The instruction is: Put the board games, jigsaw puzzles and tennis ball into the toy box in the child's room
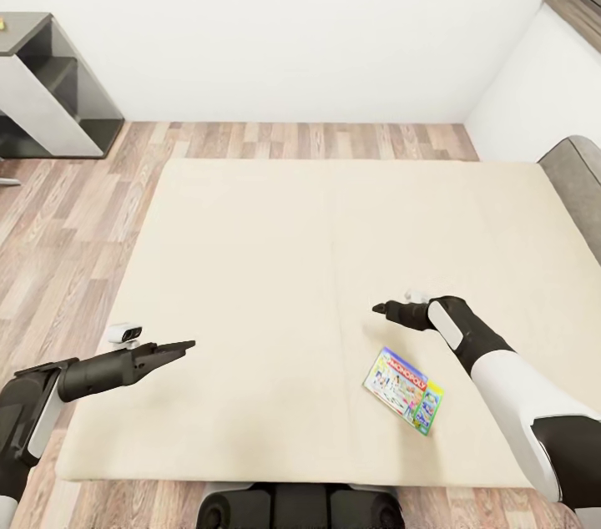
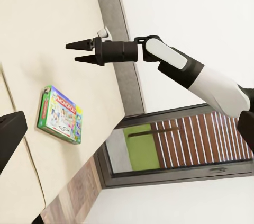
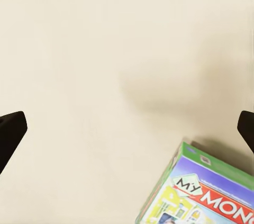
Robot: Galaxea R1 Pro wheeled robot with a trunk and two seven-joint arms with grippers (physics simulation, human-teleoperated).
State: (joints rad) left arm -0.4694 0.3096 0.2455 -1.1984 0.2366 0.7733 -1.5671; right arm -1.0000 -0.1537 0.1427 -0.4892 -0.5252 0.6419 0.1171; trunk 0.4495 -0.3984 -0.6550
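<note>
Biggest thing here is the bed (image 1: 275, 262), w/ 2 plain cream pads meeting at a faint seam down the middle, sitting on the wood-plank floor (image 1: 75, 212) against a white wall (image 1: 292, 12). Off the bed's far left corner there's a dark grey shelf section w/ a white side panel (image 1: 50, 95), and something tiny and yellowish sits on its top at the pic's edge, too small to tell what it is. By the bed's far right corner there's a white unit w/ a wood-look top (image 1: 555, 70). Right arm reaches in over the bed's near right part, and the right gripper (image 1: 386, 309) hangs above the pad w/ nothing in it; in the left wrist view its 2 fingers (image 2: 79, 45) are clearly apart, so it's wide open and empty. Left gripper (image 1: 179, 345) hovers by the bed's near left edge, also empty; its wrist view has 2 dark fingertips, 1 at each side edge of the pic, so it's wide open. Only 1 board game (image 1: 403, 390) is in view, the pale green colourful "My Monopoly" box, lying flat and skewed near the bed's near right corner, close to the near edge, just nearer than the right gripper and not touching it.
</note>
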